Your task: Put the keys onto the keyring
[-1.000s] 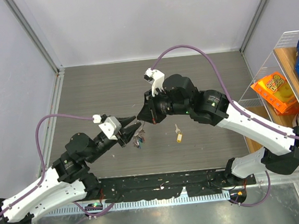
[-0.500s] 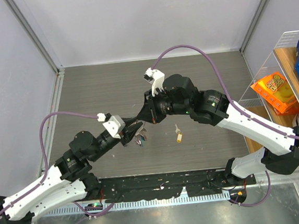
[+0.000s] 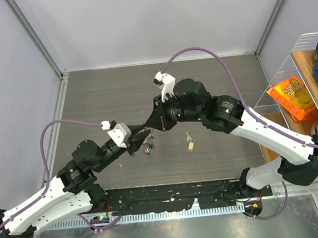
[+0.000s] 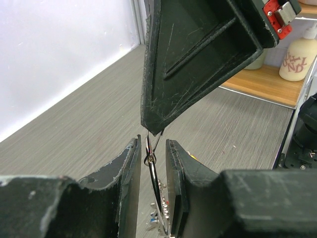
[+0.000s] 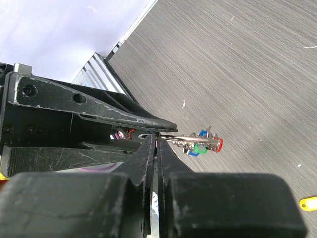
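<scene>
Pinching thin silver wire keyring point(image 4: 154, 181) in closed right end effector point(image 5: 157, 142).
Straddling keyring with left end effector point(image 4: 152, 142), narrowly parted.

White arms point(image 3: 44, 204); purple cables point(image 3: 197, 50); scuffed black left pincer point(image 4: 152, 148)

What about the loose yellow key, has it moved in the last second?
No. The yellow key lies where it did, just as far from the near edge of the table.

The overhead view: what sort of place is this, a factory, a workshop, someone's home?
Probably a robotics lab test cell. Two robot arms are bolted at the edge of a grey table, plain white panels box it in, and a white wire rack of snack bags stands beside it.
</scene>
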Robot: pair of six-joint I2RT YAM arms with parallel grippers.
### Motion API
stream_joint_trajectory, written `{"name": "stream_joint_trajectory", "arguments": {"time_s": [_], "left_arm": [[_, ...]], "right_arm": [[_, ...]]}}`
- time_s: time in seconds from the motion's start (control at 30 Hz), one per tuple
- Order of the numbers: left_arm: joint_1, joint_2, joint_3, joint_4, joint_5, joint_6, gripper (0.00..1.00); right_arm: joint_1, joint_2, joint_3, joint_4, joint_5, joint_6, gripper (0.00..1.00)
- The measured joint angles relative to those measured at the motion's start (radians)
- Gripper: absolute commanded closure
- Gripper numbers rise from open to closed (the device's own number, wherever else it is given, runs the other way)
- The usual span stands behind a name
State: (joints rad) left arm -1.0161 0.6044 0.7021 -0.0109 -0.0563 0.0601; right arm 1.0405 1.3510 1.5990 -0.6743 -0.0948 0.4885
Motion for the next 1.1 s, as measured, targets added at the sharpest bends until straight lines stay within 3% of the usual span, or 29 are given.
{"name": "stream_joint_trajectory", "arguments": {"time_s": [1.1], "left_arm": [[0.0, -0.004, 0.0, -0.001, 0.0, 0.0, 0.69]], "right_arm": [[0.0, 0.0, 0.0, 0.008, 0.0, 0.002, 0.94]]}}
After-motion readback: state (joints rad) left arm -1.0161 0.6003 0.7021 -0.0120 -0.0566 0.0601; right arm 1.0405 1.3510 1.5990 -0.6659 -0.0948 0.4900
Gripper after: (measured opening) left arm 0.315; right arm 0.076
